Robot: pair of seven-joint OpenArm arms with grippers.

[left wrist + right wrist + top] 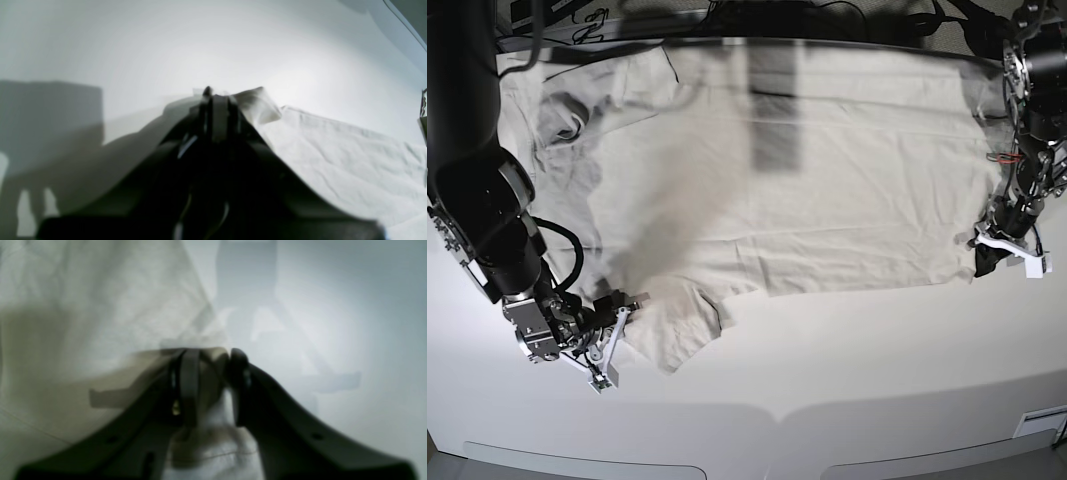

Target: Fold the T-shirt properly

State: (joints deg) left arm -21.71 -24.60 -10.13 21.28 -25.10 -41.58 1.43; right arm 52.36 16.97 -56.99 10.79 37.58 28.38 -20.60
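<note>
Left wrist view: a plain white table fills the upper part, lit bright at its middle, with blocky arm shadows low on the left. One shirt lies wrinkled at lower right. The left gripper points away from the camera, its dark fingers drawn together on a raised corner of the cloth, which bunches up just beside the tips. A table edge shows at the far upper right.

Right wrist view: the picture is blurred. The same white surface takes the right half, crossed by a grey shadow of the arm. The shirt covers the left half and also runs under the gripper. The right gripper is closing on a fold of cloth between its two dark fingers, the fold swelling out in the narrow gap.

Base view: the shirt is spread wide across the far half of the table, neck toward the picture's left, a sleeve hanging toward the near side. Cables and dark gear lie beyond the far edge. Two arms are seen. The right arm comes in at the picture's left, bent low, its gripper at the sleeve edge. The left arm drops at the picture's right, its gripper at the shirt's hem corner. A blurred band crosses the cloth's middle.
</note>
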